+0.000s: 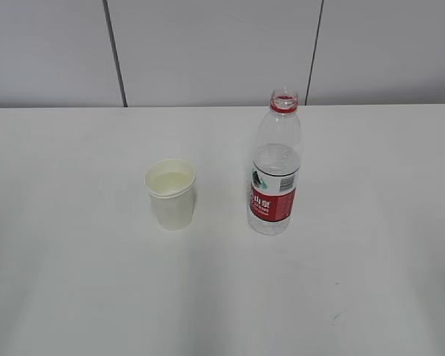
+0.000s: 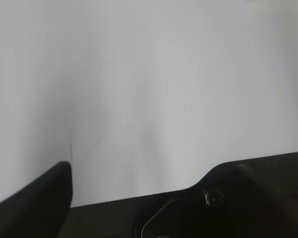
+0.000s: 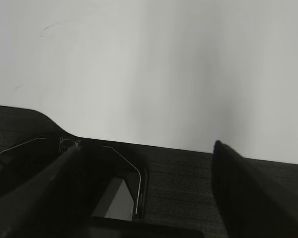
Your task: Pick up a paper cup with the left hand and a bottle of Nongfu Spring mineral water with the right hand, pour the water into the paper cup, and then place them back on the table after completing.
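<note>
A white paper cup [image 1: 170,194] stands upright on the white table [image 1: 67,289] left of centre. A clear Nongfu Spring bottle [image 1: 275,167] with a red label and red neck ring stands upright to its right, uncapped, with water [image 1: 276,159] up to about half its height. Neither arm shows in the exterior view. In the left wrist view, one black finger [image 2: 42,201] of my left gripper [image 2: 154,208] shows low at the left, with nothing held. My right gripper [image 3: 146,153] is open and empty, its fingers [image 3: 243,193] wide apart. The cup's blurred edge just shows at the top right of the left wrist view; the bottle is out of both wrist views.
Both wrist views look at bare white tabletop [image 2: 139,74] beyond a black surface [image 3: 188,183] under the grippers. A grey panelled wall [image 1: 208,44] stands behind the table. Faint scuff marks [image 3: 52,26] lie on the tabletop.
</note>
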